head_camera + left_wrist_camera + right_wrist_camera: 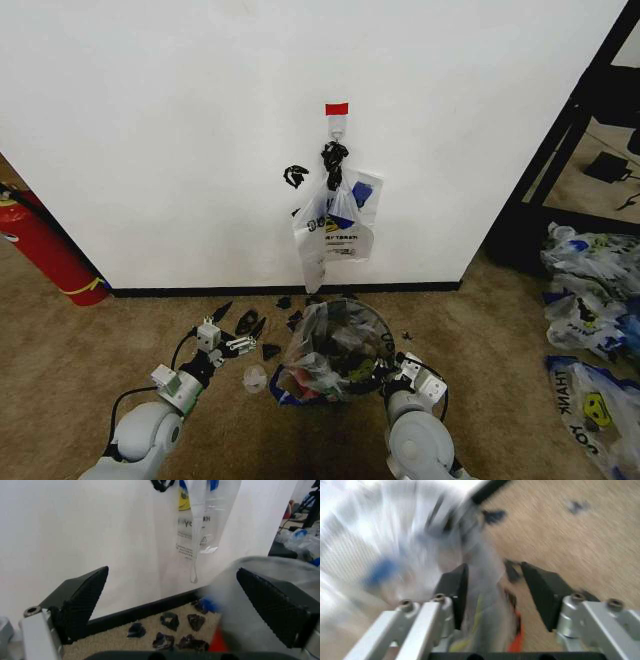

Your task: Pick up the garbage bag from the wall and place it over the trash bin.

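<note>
A: Biggest first? Plain white wall (180, 130) with black baseboard. A red tape strip (337, 108) marks a small hook, and a bunch of clear plastic bags (335, 225) with blue handles and black print hangs from it, black clips (333, 155) at the top.

B: Floor?

A: Tan carpet (80, 350). A red fire extinguisher (40, 250) leans at the left against the wall. A heap of stuffed smiley bags (590, 300) lies on the right.

B: The bin?

A: Small round black trash bin (340, 350) on the carpet below the hanging bunch, near the wall. The thin clear crinkly garbage bag (335, 345) is draped over its rim, with blue bits at the lower left edge. Small black scraps (270, 350) are scattered on the carpet between bin and baseboard.

B: Left claw?

A: The left gripper (172, 600) sits left of the bin, jaws wide apart with nothing between them. Its wrist view looks at the wall and the hanging bags, with the bagged bin edge beside the far finger (270, 603).

B: Right?

A: The right gripper (494, 592) is at the bin's right rim, jaws partly open, with clear bag film running between the pads. That view is blurry, so I can't tell whether they pinch it.
</note>
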Robot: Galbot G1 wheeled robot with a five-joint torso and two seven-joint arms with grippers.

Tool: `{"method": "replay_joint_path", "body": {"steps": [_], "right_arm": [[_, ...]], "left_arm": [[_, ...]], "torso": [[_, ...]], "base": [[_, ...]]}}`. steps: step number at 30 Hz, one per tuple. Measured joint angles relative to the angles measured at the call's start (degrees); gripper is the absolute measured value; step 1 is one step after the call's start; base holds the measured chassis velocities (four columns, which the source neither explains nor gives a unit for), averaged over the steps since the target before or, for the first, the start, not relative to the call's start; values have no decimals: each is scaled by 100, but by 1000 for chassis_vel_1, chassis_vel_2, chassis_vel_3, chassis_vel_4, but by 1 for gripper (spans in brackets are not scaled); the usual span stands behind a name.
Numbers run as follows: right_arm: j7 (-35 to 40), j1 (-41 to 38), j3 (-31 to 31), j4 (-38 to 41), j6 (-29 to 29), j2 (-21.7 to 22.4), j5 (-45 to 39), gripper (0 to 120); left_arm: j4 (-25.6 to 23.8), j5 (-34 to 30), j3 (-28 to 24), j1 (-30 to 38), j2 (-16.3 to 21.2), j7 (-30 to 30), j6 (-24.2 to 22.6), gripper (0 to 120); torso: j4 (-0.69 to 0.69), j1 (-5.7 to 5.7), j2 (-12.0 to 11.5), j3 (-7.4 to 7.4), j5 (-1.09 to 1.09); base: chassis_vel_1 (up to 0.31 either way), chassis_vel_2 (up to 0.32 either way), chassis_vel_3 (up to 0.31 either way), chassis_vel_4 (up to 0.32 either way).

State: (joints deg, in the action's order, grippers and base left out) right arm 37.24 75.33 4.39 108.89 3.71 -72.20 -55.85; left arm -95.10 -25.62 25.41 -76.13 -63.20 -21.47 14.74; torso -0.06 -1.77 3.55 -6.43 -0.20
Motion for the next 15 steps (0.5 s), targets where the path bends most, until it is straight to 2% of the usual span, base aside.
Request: {"method": "replay_joint_path", "body": {"steps": [1, 4, 7, 9, 14, 15], "right_arm": [[0, 0, 0, 0, 0, 0, 0, 45], [-235, -11, -1, 16, -147, 10, 60, 56], [-377, -1, -12, 11, -171, 42, 154, 72], [-433, 6, -11, -6, -187, 54, 186, 74], [-1166, 147, 12, -158, -475, 249, 429, 95], [-1166, 147, 12, -158, -475, 249, 429, 95]], "left_arm": [[0, 0, 0, 0, 0, 0, 0, 100], [28, 34, -5, 0, -31, -7, 12, 100], [54, 58, -7, -3, -44, -15, 37, 100], [54, 60, -6, -4, -44, -16, 41, 100], [50, 87, -3, -28, -43, -20, 83, 100], [50, 87, -3, -28, -43, -20, 83, 100]], "torso": [[0, 0, 0, 0, 0], [-2, 0, 0, 0, -1], [-2, 0, 0, 0, -1], [-2, 0, 0, 0, -2], [-3, 0, 0, 0, -2], [-3, 0, 0, 0, -2]], "base": [[0, 0, 0, 0], [0, 0, 0, 0], [0, 0, 0, 0], [0, 0, 0, 0], [0, 0, 0, 0], [0, 0, 0, 0]]}}
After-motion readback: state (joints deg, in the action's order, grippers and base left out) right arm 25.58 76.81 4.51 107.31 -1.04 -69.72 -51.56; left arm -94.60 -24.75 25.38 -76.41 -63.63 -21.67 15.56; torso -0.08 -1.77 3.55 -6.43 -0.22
